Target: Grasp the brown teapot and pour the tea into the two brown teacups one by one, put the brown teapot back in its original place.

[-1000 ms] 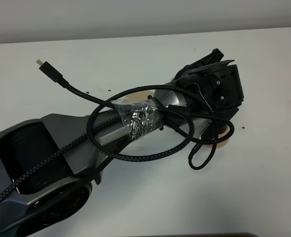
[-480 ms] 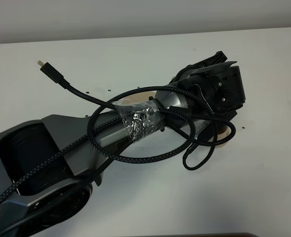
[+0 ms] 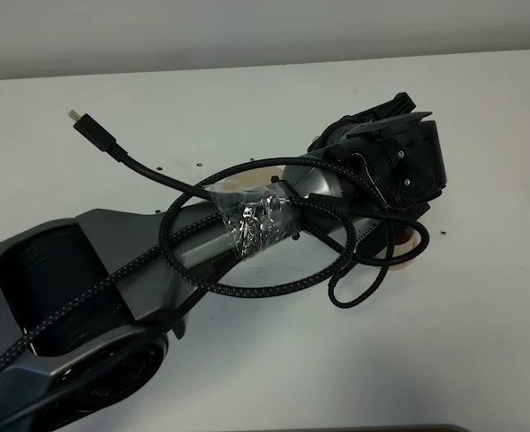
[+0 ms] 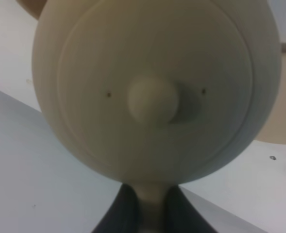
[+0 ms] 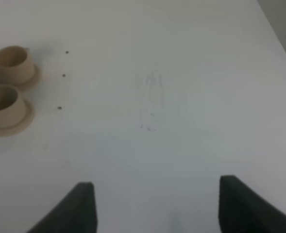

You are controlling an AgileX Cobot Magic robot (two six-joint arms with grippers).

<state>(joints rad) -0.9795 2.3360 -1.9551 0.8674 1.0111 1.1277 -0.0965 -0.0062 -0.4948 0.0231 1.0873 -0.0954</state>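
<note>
In the left wrist view the brown teapot (image 4: 152, 63) fills the frame, its lid knob (image 4: 152, 99) facing the camera. My left gripper (image 4: 150, 204) is shut on the teapot's handle (image 4: 151, 216), a dark finger (image 4: 116, 216) on each side. Tan ceramic edges (image 4: 281, 111) show behind the pot; I cannot tell which pieces they are. In the high view my left arm's wrist (image 3: 395, 166) hides the teapot. The two brown teacups (image 5: 12, 59) (image 5: 4, 103) stand on their saucers, side by side. My right gripper (image 5: 157, 206) is open and empty, well away from them.
The left arm and its looped black cables (image 3: 247, 243) cover the middle of the white table (image 3: 480, 342) in the high view. A tan saucer rim (image 3: 416, 245) shows beside the wrist, another tan edge (image 3: 240, 183) under the arm. A loose cable plug (image 3: 83, 124) lies at the back left.
The left wrist has shifted slightly to the right and its hanging cable loop has swung a little. More of the tan rim beside the wrist shows now.
</note>
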